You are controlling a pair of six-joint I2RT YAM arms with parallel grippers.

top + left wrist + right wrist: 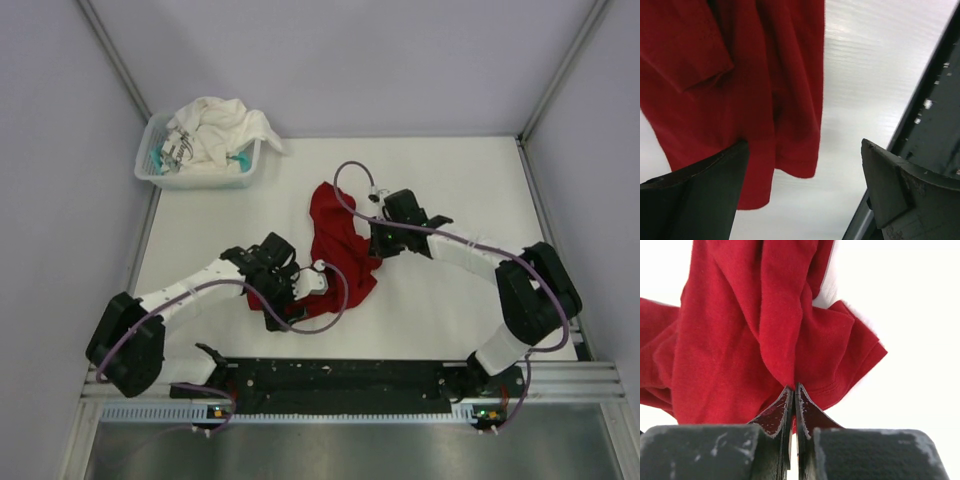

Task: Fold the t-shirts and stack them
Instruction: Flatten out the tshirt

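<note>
Table (460, 180) white, smooth, faintly ribbed in the left wrist view. Plain pale walls close it in on three sides. Bare surface to the right and behind looks enough to spread cloth.

Crumpled red shirt (335, 235) lies mid-table between both arms, not yet flat. Judged light, limp, non-slip knit. It will sag and bunch, so take it at hem corners or shoulders, one per arm.

Heaped white shirt (215, 125) sits in basket (200, 182) at far left corner, spilling over the rim.

On the right tool (794, 392), fingers are pinched together on a fold of red shirt. On the left tool (802, 190), jaws are wide apart over the shirt's hem, gripping nothing.
</note>
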